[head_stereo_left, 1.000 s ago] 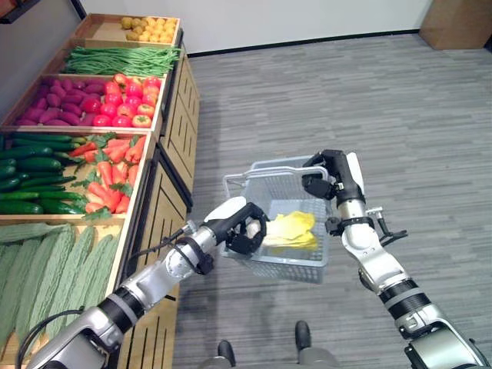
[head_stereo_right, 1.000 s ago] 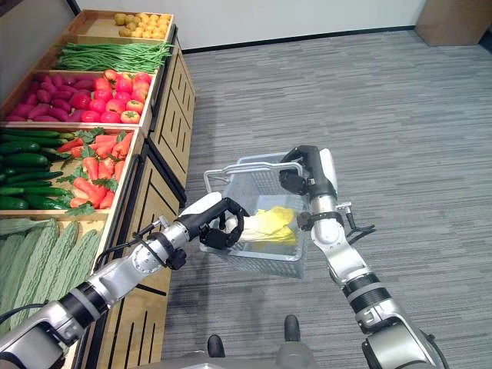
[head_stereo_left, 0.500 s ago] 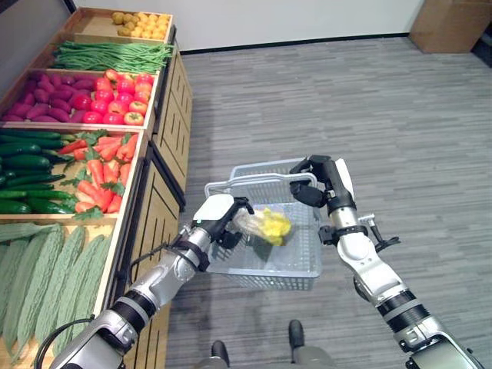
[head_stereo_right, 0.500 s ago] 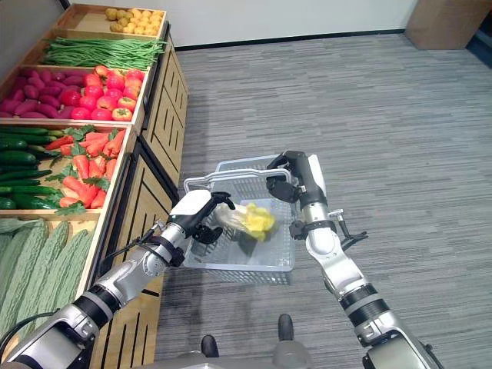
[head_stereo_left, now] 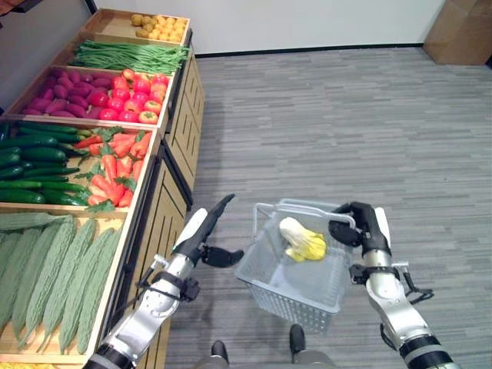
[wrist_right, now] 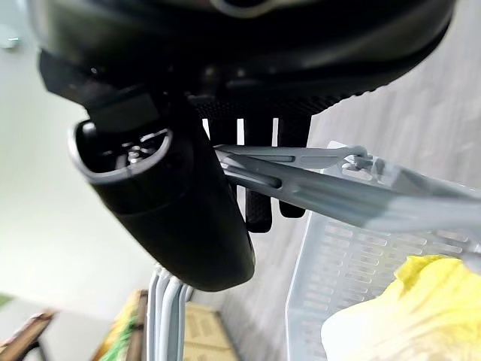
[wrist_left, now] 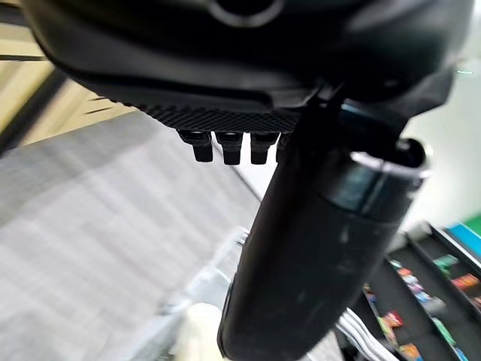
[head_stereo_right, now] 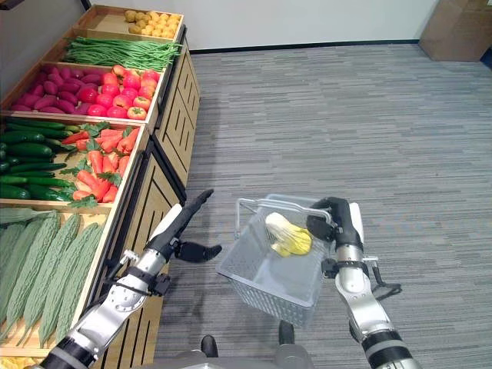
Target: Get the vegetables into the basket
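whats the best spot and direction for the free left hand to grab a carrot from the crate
Probably the orange body, not the leafy top, coming from above. The carrots lie flat in a heap in an open-topped wooden crate, whose walls block a sideways reach. The left hand is open beside the basket, which the right hand holds by the handle.

Even, bright indoor light is falling from above in both eye views — no hard glare is showing on the grey floor (head_stereo_left: 369, 115), and the produce stand (head_stereo_left: 92, 146) is staying clear and evenly lit. Soft shadow is sitting under the basket (head_stereo_left: 296, 284). In the wrist views the left hand (wrist_left: 316, 248) and right hand (wrist_right: 188, 218) are looming dark and blurred — backgrounds are smearing out of focus.
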